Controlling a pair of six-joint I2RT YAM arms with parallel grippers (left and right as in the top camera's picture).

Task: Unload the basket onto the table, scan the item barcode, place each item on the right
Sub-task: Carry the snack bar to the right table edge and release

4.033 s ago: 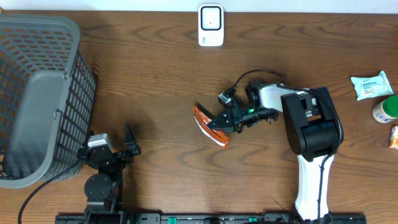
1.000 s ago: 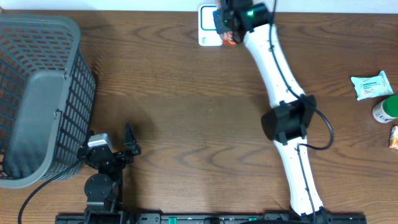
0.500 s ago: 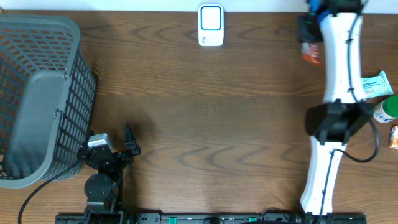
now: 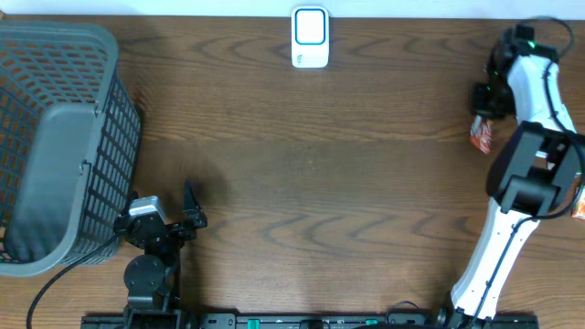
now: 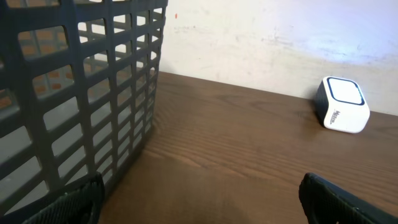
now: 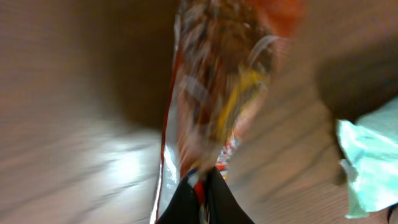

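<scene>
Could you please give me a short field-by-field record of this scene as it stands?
scanner: white scanner, far edge of table
packet: orange packet, right side, well away from scanner
right gripper: right gripper shut on packet's edge
left gripper: left gripper open, empty, near basket
basket: grey basket, left side
wipes: wipes close beside packet

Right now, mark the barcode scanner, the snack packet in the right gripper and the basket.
barcode scanner (image 4: 310,37), overhead view, on its top face.
snack packet (image 6: 217,93), right wrist view, on the middle of the printed wrapper.
basket (image 4: 114,151), overhead view, on its right mesh wall.
</scene>
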